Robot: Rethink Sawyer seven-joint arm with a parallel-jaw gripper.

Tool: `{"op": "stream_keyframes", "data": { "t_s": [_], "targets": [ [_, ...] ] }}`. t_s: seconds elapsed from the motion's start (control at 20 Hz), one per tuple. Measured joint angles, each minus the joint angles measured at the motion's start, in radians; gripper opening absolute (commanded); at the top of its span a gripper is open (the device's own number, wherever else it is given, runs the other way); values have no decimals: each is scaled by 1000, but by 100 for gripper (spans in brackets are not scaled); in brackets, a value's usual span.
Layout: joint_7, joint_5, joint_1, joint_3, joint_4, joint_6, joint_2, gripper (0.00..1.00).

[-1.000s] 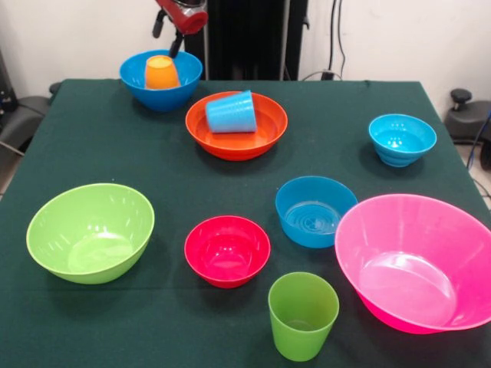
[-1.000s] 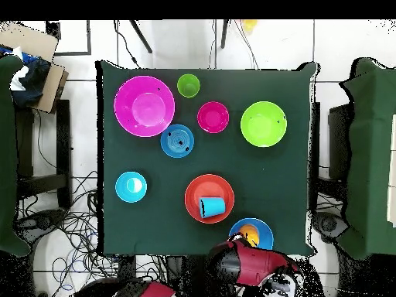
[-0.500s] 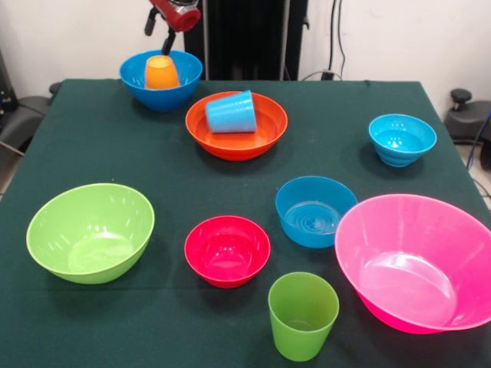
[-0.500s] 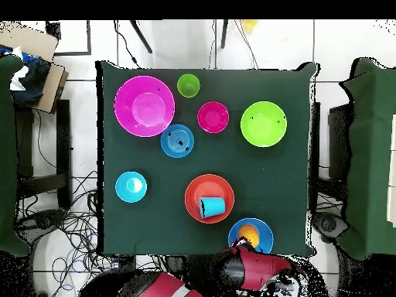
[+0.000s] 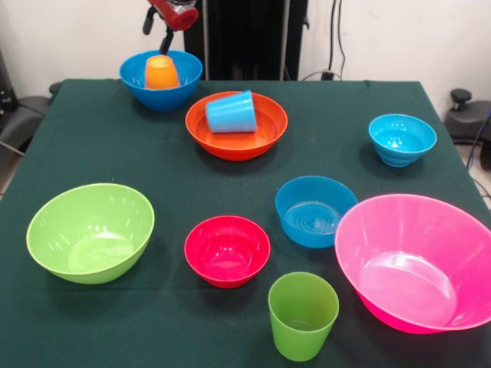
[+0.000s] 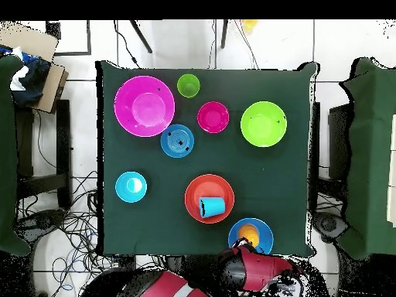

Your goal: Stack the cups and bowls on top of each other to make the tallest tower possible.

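Dark green cloth covers the table (image 5: 192,165), and on it you have no tower yet: nothing is stacked beyond two cups sitting in bowls. The glossy orange plastic tumbler (image 5: 161,72) stands upside down inside the large blue plastic bowl (image 5: 184,77) at the far corner. The light blue tumbler (image 5: 230,113) lies on its side in the wide orange bowl (image 5: 265,134). Apart from these stand the lime green bowl (image 5: 90,231), the small red bowl (image 5: 227,250), the medium blue bowl (image 5: 314,210), the big pink bowl (image 5: 418,261), the small turquoise bowl (image 5: 402,139) and the upright green tumbler (image 5: 302,314).

Over the last second the gripper (image 5: 156,27) has hung almost still just above the orange tumbler; only its red head and dark tips show at the top edge now. You can tell from here that its fingers are spread, and nothing hangs from them. You may judge that it has let go there, so the building has hardly begun. Watch the light blue tumbler: lying sideways, it looks likely to roll when approached.
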Motion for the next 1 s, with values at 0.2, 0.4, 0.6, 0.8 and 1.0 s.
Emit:
{"op": "stream_keyframes", "data": {
  "t_s": [0.2, 0.4, 0.6, 0.8, 1.0],
  "targets": [
    [0, 0, 0, 0, 0, 0, -1, 100],
    [0, 0, 0, 0, 0, 0, -5, 100],
    [0, 0, 0, 0, 0, 0, -3, 100],
    [0, 0, 2, -5, 0, 0, 9, 100],
    [0, 0, 7, -12, 0, -11, 49, 100]
  ]
}}
